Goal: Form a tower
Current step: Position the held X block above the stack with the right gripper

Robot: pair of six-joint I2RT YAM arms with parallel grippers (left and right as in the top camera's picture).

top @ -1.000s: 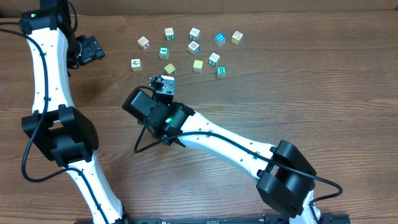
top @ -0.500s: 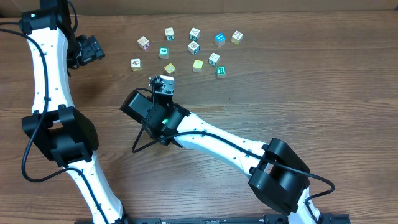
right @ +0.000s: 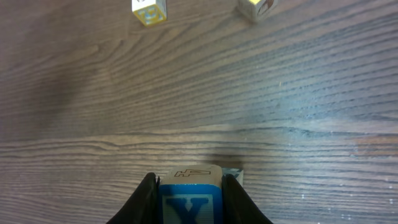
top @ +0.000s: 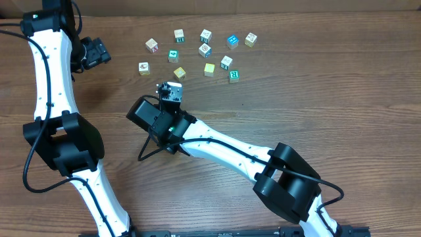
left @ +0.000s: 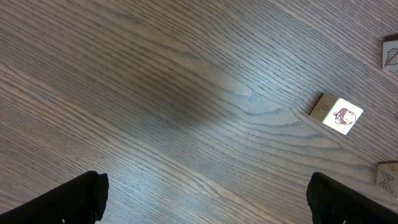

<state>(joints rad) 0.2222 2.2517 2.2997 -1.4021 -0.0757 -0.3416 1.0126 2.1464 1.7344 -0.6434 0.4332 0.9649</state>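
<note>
Overhead:
- Right pincer (top: pixel 172 91): pressed onto the tower, which it largely hides. It stands near the loose cubes (top: pixel 204 51), at their 7 o'clock.
- Left pincer (top: pixel 99 51): spread wide and holding nothing, well apart from those cubes at their 9 o'clock.
- Tabletop (top: pixel 316 99): brown wood grain. About a dozen small letter cubes lie scattered toward 12 o'clock.

Left wrist:
- Two dark fingertips (left: pixel 81 198) sit at the lower corners with bare wood between them.
- One picture cube (left: pixel 336 114) lies at 3 o'clock. Parts of two more show at the right edge.

Right wrist:
- Tower (right: pixel 189 200): pinched between both fingers at 6 o'clock. A blue face with a letter Y lies nearest the camera, with a pale cream cube beyond it. Its lower end is cut off by the frame.
- Yellow-marked cube (right: pixel 149 10): lies at 11 o'clock.
- Another cube (right: pixel 256 7): lies at 1 o'clock.
</note>
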